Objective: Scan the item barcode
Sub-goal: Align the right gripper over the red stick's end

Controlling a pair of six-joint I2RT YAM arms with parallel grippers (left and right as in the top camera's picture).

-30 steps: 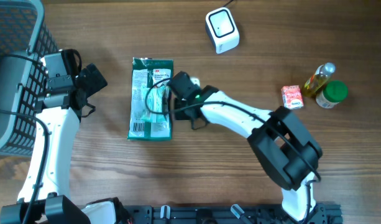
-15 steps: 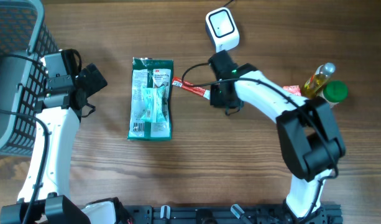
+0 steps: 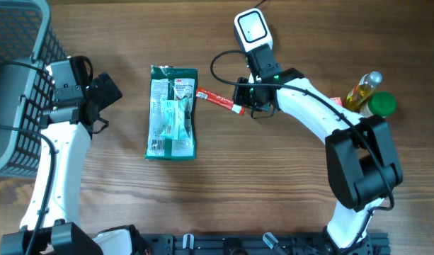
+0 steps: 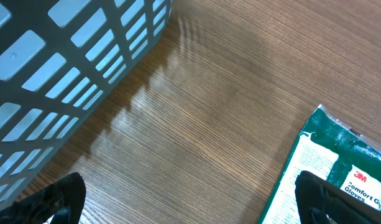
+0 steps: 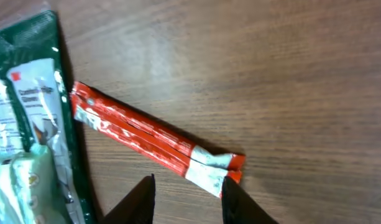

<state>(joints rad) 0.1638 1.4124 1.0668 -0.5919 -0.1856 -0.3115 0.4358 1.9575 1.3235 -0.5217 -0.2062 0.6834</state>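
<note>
A thin red stick packet [image 3: 220,101] with a white end lies flat on the wood between the green glove package [image 3: 172,111] and my right gripper [image 3: 243,100]. In the right wrist view the red stick packet [image 5: 156,140] lies just beyond my right gripper [image 5: 187,202], which is open and holds nothing; the packet's white end is close to one fingertip. The white scanner [image 3: 253,32] stands just behind that arm. My left gripper [image 3: 107,92] hangs wide open left of the green package [image 4: 339,168], and in its own view the left gripper [image 4: 193,199] has only bare wood between its fingers.
A dark mesh basket [image 3: 18,85] fills the far left, and its basket wall [image 4: 66,56] is close to the left wrist. At the right stand an oil bottle [image 3: 365,88], a green-lidded jar [image 3: 379,106] and a small pink box [image 3: 333,110].
My right gripper left the green package, moved right and back toward the scanner, uncovered the red packet beside the package, and opened. The left arm stayed still.
</note>
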